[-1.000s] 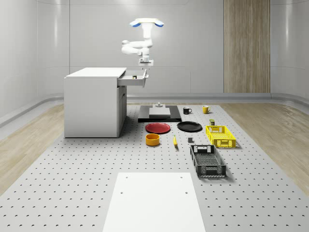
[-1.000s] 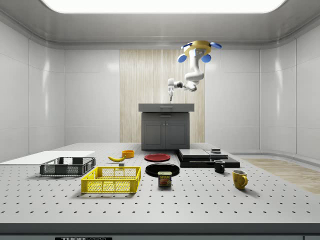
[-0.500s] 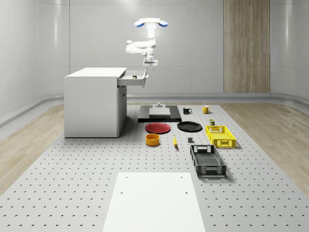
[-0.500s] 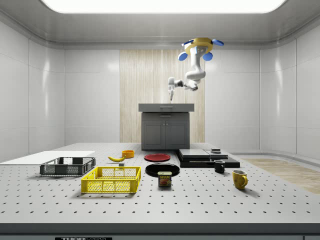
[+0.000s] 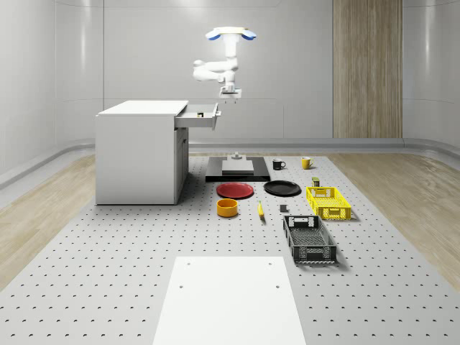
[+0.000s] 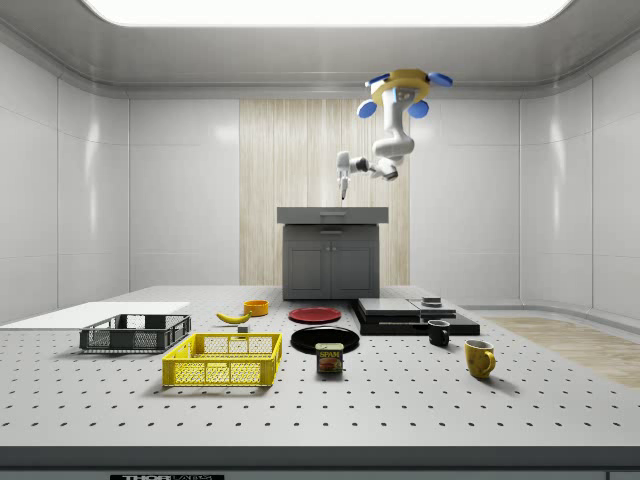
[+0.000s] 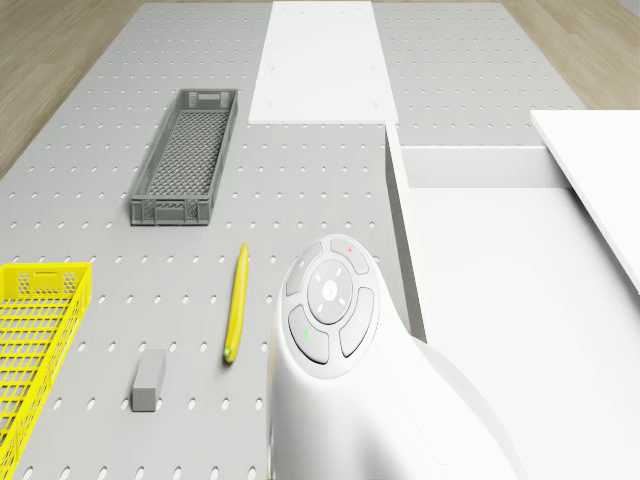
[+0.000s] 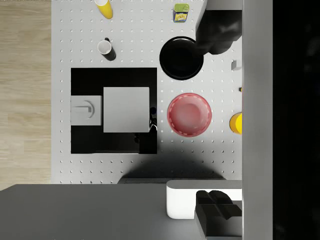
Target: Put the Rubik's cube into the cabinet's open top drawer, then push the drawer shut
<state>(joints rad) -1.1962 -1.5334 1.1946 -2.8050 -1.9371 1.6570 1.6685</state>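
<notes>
The white cabinet [image 5: 140, 151] has its top drawer [image 5: 200, 116] pulled out toward the whole-scene view's right. A small dark object [image 5: 200, 113] pokes above the drawer's rim; I cannot make out its colours. The drone [image 5: 229, 33] hovers high up, just right of the drawer's front. My gripper [image 5: 230, 98] hangs below it, beyond the drawer front and a little above it. In the wrist view the two dark fingers [image 8: 218, 30] stand wide apart, so the gripper [image 8: 218, 121] is open and holds nothing. In the side view the gripper [image 6: 343, 195] hangs above the cabinet [image 6: 332, 255].
On the pegboard floor below lie a black slab with a grey block [image 5: 237, 169], a red plate [image 5: 235, 190], a black plate [image 5: 282, 188], an orange bowl [image 5: 228, 208], a banana [image 5: 260, 210], a yellow basket [image 5: 328, 202], a grey crate [image 5: 309, 239] and two mugs [image 5: 279, 164].
Drone and arm have drifted to the whole-scene view's right and slightly up, carrying the gripper from over the drawer to just past its front. The drawer has not moved.
</notes>
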